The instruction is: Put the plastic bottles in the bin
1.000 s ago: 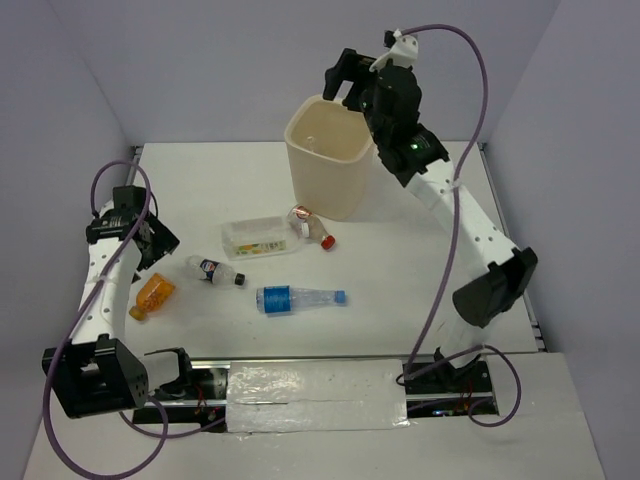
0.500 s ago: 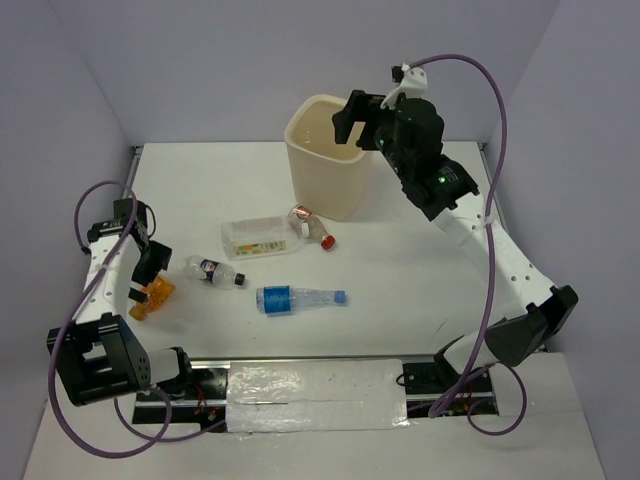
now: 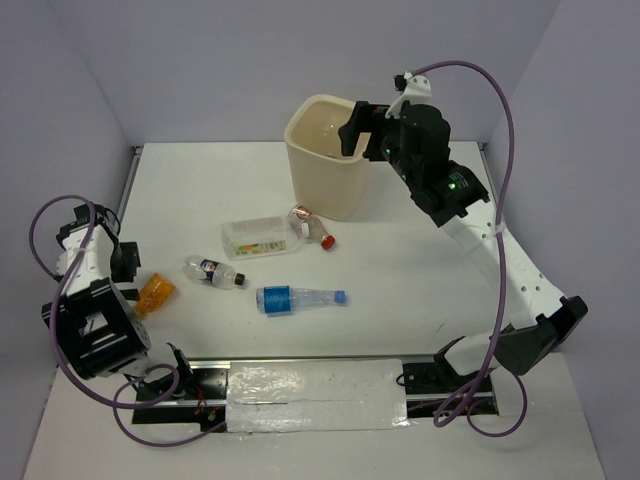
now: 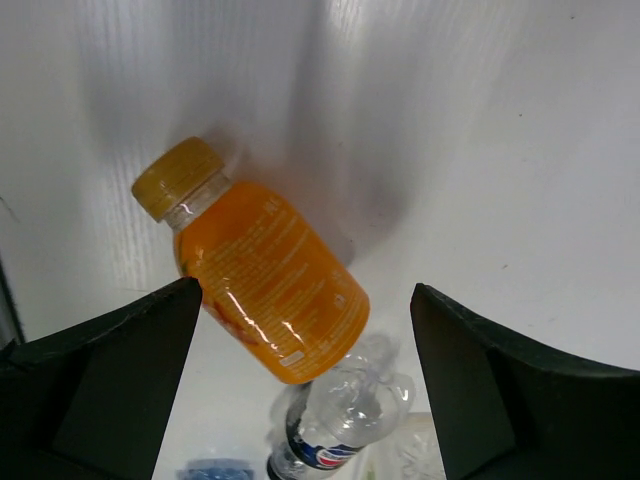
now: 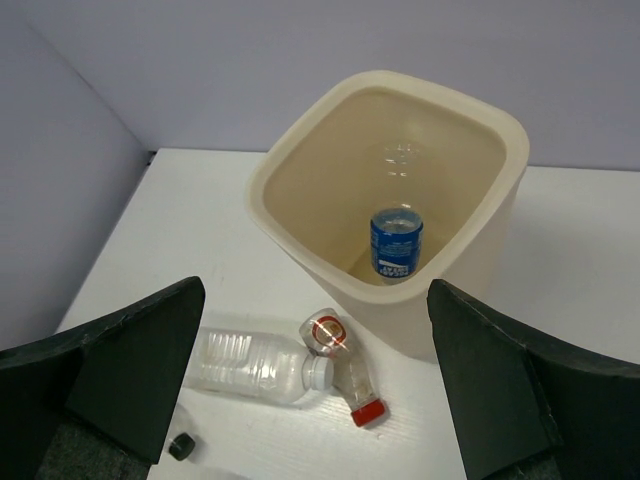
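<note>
The cream bin (image 3: pixel 325 150) stands at the back; a blue-labelled bottle (image 5: pixel 396 243) stands inside it. My right gripper (image 3: pixel 358 128) hangs open and empty over the bin's right rim (image 5: pixel 300 240). On the table lie the boxy clear bottle (image 3: pixel 260 237), the red-capped crushed bottle (image 3: pixel 313 227), a dark-labelled bottle (image 3: pixel 213 270), a blue-labelled bottle (image 3: pixel 297 297) and the orange bottle (image 3: pixel 155 293). My left gripper (image 3: pixel 125 263) is open and empty, just left of the orange bottle (image 4: pixel 265 290), which shows between its fingers (image 4: pixel 110 370). The dark-labelled bottle (image 4: pixel 340 420) lies beyond it.
Grey walls close the table at the back and both sides. The boxy bottle (image 5: pixel 255 362) and the red-capped one (image 5: pixel 345 365) touch each other close to the bin's foot. The dark-labelled bottle's black cap (image 5: pixel 181 446) shows at the right wrist view's lower left.
My left arm has folded back toward the left edge, its gripper now lower beside the orange bottle. My right gripper has shifted right and lower along the bin's rim. No bottle on the table moved.
</note>
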